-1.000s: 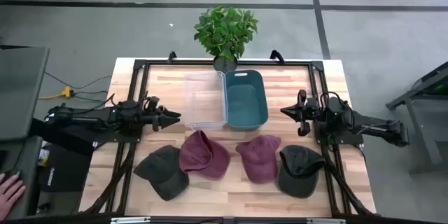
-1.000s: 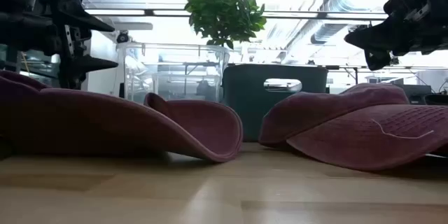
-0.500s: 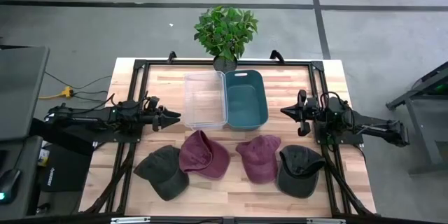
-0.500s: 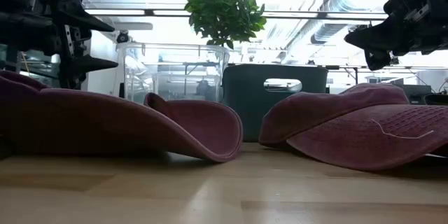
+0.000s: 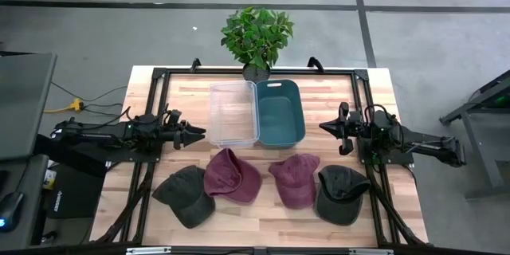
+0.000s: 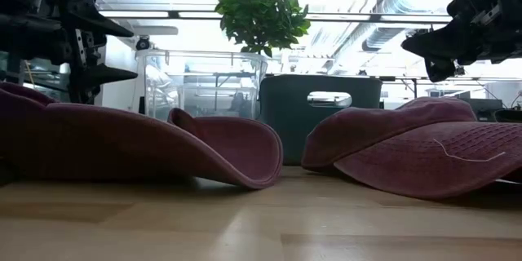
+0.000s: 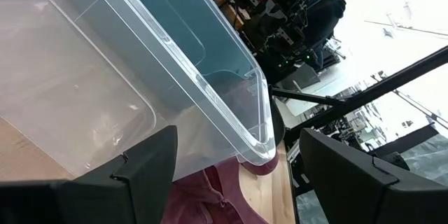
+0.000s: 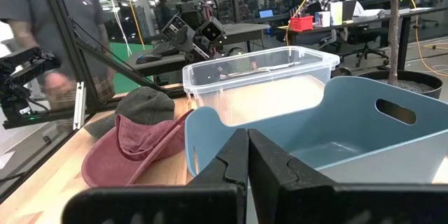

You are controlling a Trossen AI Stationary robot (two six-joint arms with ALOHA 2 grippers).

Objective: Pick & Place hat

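Four hats lie in a row near the table's near edge: a dark olive cap point(image 5: 185, 196), a maroon hat point(image 5: 232, 177), a maroon cap point(image 5: 295, 180) and a dark cap point(image 5: 341, 194). In the low view the maroon hat point(image 6: 163, 151) rests on its curled brim and the maroon cap point(image 6: 408, 151) lies beside it. My left gripper point(image 5: 199, 134) point(image 7: 238, 175) hovers open left of the clear bin, above the table. My right gripper point(image 5: 323, 127) point(image 8: 246, 155) hovers shut right of the teal bin. Neither touches a hat.
A clear plastic bin point(image 5: 233, 114) and a teal bin point(image 5: 279, 112) stand side by side at the table's middle, behind the hats. A potted plant point(image 5: 256, 38) stands at the far edge. A person point(image 8: 49, 35) stands beyond the table's left side.
Both arms have kept still and the hats lie as before. A person's hand that showed beside the table at the lower left has gone out of view.
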